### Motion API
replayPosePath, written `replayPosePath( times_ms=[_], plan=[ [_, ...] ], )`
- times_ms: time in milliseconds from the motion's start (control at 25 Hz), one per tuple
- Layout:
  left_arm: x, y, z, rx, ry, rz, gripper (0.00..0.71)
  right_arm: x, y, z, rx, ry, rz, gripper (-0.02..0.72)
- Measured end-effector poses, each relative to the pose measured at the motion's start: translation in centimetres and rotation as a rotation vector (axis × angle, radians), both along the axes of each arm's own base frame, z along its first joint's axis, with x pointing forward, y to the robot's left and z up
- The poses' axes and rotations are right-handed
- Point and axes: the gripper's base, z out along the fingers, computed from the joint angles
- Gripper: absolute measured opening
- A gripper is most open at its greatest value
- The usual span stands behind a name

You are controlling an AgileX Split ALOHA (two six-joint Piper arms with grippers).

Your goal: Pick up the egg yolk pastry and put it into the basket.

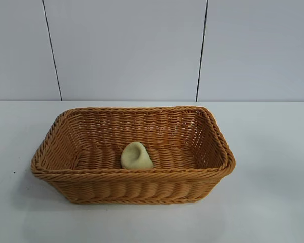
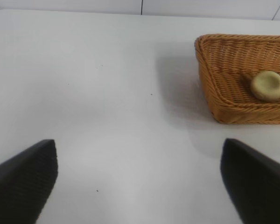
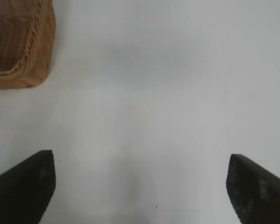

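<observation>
From the exterior view, the egg yolk pastry (image 1: 137, 156) is seen resting inside the basket (image 1: 66, 174); the placing is judged done; in the left wrist view the left gripper (image 2: 139, 179) is held spread wide over bare table (image 2: 107, 93); in the right wrist view the right gripper (image 3: 140, 186) is likewise parted, nothing held.

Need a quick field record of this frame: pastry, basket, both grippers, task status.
pastry: egg yolk pastry lies on the basket floor, near the front wall, touching no gripper
basket: basket stands upright on the table, holding only the pastry
left gripper: left gripper over bare table beside the basket, fingers wide open, holding nothing
right gripper: right gripper over bare table, apart from the basket, fingers wide open, holding nothing
task status: pastry is in the basket; looks done
</observation>
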Motion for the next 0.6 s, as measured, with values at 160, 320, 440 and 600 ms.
replayPosePath(
  times_ms=[160,320,440,600],
  plan=[
    [0.0,0.0,0.0,0.0,0.0,0.0,0.696,-2.1,0.0,0.3,0.0,-0.135,0.0,0.694],
    [0.0,0.0,0.0,0.0,0.0,0.0,0.696,-3.8,0.0,0.4,0.0,-0.246,0.0,0.694],
    [0.0,0.0,0.0,0.0,0.0,0.0,0.696,-4.2,0.0,0.4,0.0,-0.269,0.0,0.694],
    [0.0,0.0,0.0,0.0,0.0,0.0,0.696,-4.2,0.0,0.4,0.0,-0.269,0.0,0.694]
  ],
)
